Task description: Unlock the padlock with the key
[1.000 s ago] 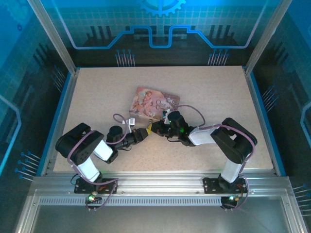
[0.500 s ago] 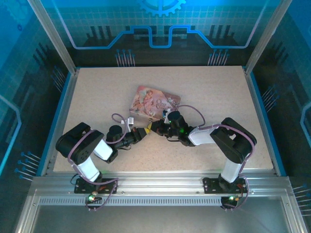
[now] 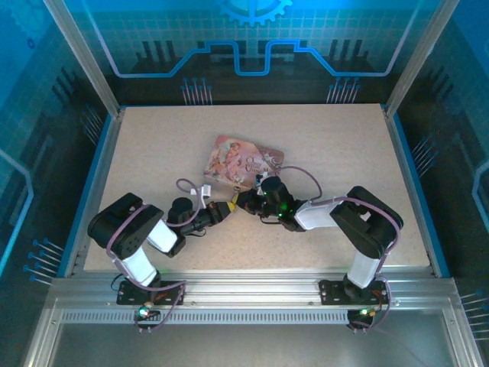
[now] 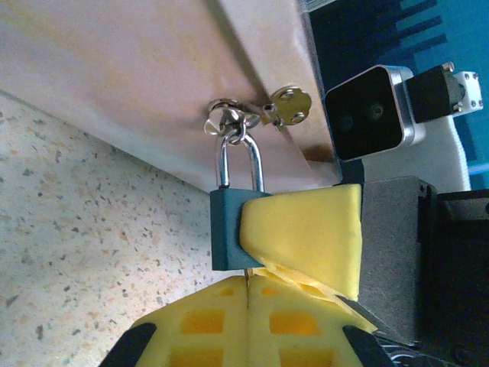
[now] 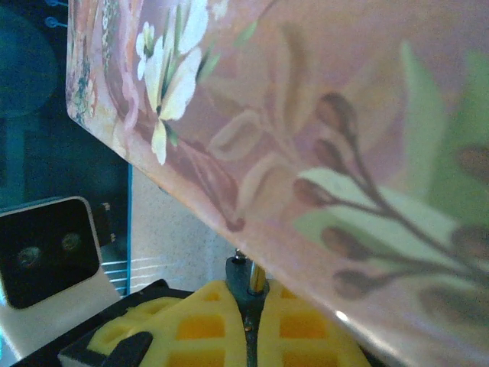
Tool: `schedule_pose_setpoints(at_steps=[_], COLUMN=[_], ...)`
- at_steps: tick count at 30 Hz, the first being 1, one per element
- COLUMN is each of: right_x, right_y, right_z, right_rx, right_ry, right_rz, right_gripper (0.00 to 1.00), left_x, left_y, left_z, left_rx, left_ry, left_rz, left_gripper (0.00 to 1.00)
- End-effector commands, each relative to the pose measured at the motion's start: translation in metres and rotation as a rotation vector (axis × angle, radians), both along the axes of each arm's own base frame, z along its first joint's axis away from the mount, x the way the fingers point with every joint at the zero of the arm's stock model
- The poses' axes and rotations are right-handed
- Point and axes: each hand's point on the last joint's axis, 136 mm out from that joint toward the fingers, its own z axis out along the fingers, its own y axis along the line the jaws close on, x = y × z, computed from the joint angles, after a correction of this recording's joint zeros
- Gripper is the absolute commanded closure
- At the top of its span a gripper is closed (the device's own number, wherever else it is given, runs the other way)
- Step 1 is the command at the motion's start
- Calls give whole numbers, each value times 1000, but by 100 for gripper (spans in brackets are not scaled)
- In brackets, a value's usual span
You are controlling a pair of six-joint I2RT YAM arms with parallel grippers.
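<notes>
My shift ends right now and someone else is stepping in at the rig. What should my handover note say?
The left tool is shut on a thin sliver, apparently the key, its tip at the underside of the padlock.
The right tool is shut on the padlock body, steadying it.
The padlock hangs from the ring on the pink tin, with the shackle closed.
Done: both grasps, key lined up at the lock.
Left: seat the key fully if needed, turn it, free the shackle.
</notes>
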Motion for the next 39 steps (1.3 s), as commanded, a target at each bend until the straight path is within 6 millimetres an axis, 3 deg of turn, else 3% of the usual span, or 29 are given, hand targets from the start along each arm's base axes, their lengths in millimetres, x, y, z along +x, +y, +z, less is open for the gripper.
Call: schedule_pose_setpoints(at_steps=[1, 4, 11, 16, 17, 23, 26, 32, 39], right_x=[-46, -46, -51, -52, -52, -53, -53, -50, -50], right_y=[-4, -3, -13, -16, -15, -12, -21, -48, -55], right_z=[-43, -41, -45, -38, -35, -22, -17, -6, -4], right_rx=[-144, -189, -295, -349, -346, -289, -280, -292, -258], right_ry=[202, 180, 172, 144, 140, 139, 135, 103, 83], right_rz=[55, 61, 67, 76, 77, 74, 51, -15, -60], right_gripper=[100, 100, 100, 100, 99, 61, 48, 45, 47], left_x=[12, 9, 4, -5, -5, -8, -6, -5, -6], left_y=[-3, -6, -1, 1, 3, -2, -4, -5, -6], left_z=[18, 6, -1, 7, 8, -4, -7, -8, -6], left_rx=[57, 122, 337, 541, 542, 485, 425, 376, 323], left_ry=[-168, -169, -208, -264, -267, -224, -208, -189, -169], left_rz=[8, -13, -40, -77, -74, -89, -79, -76, -88], left_gripper=[100, 100, 100, 100, 100, 100, 100, 100, 100])
